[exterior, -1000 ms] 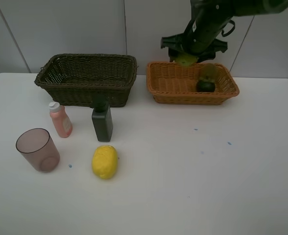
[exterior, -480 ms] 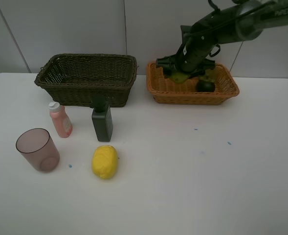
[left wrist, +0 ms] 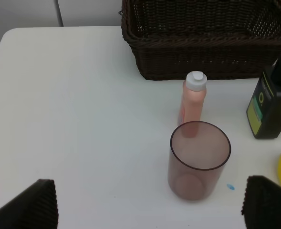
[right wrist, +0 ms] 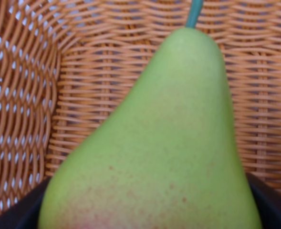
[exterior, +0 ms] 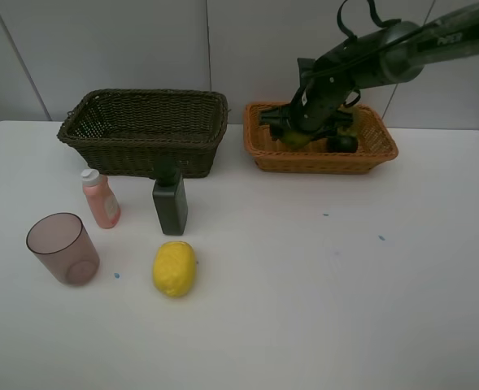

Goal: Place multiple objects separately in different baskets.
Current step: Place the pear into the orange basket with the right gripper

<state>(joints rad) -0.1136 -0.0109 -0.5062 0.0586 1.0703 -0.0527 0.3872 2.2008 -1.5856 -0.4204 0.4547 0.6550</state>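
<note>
Lying nearest on the white table (exterior: 320, 309) are a yellow lemon (exterior: 174, 268) and tinted cup (exterior: 63, 248); behind them stand a pink bottle (exterior: 101, 199) and dark green bottle (exterior: 170, 203), before the dark basket (exterior: 133, 150). Only its wrist view shows the left gripper (left wrist: 154, 204), spread wide, empty. Farthest, the right gripper (exterior: 293, 130) sits in the orange basket (exterior: 320, 160), clamped on what its wrist camera reveals as a green pear (right wrist: 164, 143).

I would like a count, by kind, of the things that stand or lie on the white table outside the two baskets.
Bottles: 2 (pink bottle, dark green bottle)
Cups: 1 (tinted cup)
Lemons: 1 (yellow lemon)
Total: 4
</note>
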